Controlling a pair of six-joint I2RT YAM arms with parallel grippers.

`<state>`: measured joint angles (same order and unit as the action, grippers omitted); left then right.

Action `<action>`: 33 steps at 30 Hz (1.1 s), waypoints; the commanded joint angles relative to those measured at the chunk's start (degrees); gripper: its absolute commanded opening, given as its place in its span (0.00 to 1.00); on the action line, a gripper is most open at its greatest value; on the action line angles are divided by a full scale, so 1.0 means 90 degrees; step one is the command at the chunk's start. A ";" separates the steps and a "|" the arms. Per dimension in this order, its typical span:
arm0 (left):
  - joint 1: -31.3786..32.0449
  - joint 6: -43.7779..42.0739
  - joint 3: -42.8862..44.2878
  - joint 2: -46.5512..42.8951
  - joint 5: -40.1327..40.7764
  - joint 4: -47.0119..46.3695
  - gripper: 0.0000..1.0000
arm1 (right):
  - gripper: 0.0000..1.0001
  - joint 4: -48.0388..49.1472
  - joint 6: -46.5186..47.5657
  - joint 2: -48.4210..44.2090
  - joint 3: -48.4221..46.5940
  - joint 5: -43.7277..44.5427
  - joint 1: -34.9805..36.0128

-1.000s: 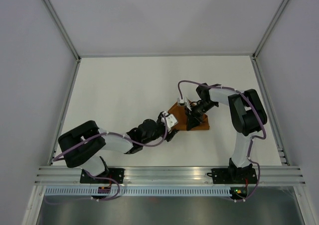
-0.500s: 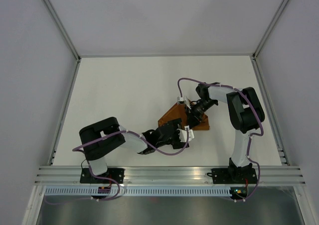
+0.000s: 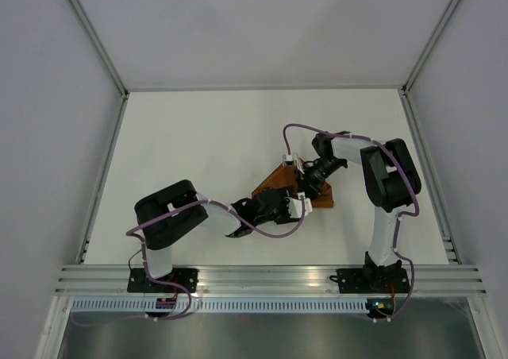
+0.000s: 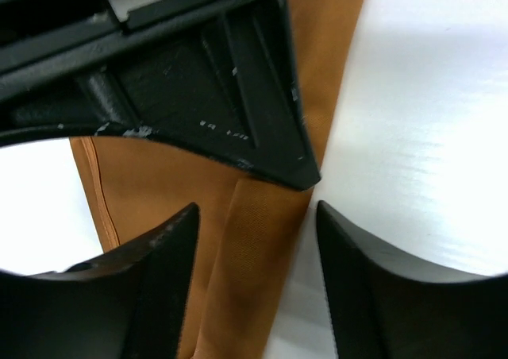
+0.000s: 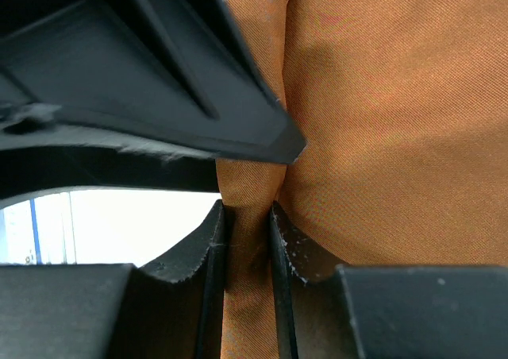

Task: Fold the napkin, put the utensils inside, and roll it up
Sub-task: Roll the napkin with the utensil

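Note:
The rust-orange napkin [image 3: 272, 179] lies folded at the table's middle, mostly covered by both grippers. My right gripper [image 3: 307, 187] is shut on a raised fold of the napkin [image 5: 248, 248], pinched tightly between its pads. My left gripper [image 3: 294, 198] is open at the napkin's near side. In the left wrist view its jaws straddle a rolled edge of the napkin [image 4: 252, 264] without touching it, and a finger of the right gripper [image 4: 206, 89] crosses just above. The knife is hidden.
The white table [image 3: 198, 137] is bounded by aluminium rails, with one frame rail [image 3: 270, 278] along the near edge. Grey walls stand at the back and on both sides.
My left arm has come down and a little to the right, bringing its gripper to the napkin's near side beside the right gripper. More cloth shows at the left. The right gripper has barely moved.

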<state>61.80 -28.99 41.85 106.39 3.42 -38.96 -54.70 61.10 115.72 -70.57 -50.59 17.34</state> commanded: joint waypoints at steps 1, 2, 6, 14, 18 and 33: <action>-0.0177 -0.0138 0.0019 0.0298 -0.0292 0.0871 0.63 | 0.00 0.0228 0.0281 0.0492 0.0262 0.1148 0.0016; -0.0187 -0.0148 0.0019 0.0318 -0.0312 0.0901 0.61 | 0.01 0.0228 0.0281 0.0492 0.0262 0.1148 0.0016; -0.0197 -0.0157 0.0106 0.0396 -0.0573 0.1115 0.57 | 0.00 0.0228 0.0272 0.0501 0.0262 0.1148 0.0016; -0.0265 0.0086 0.0575 0.0659 -0.1141 0.2044 0.05 | 0.01 0.0199 0.0281 0.0492 0.0253 0.1158 0.0016; -0.0392 0.0428 0.0750 0.0660 -0.1764 0.2414 0.02 | 0.02 0.0208 0.0252 0.0434 0.0233 0.1158 0.0007; -0.1173 0.1804 0.1590 0.1245 -0.3719 0.3860 0.02 | 0.52 0.2576 -0.1483 -0.2219 0.1277 0.1313 -0.0316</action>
<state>51.66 -18.39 57.06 112.33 -25.06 -18.92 -44.10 54.19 103.28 -61.82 -42.44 15.29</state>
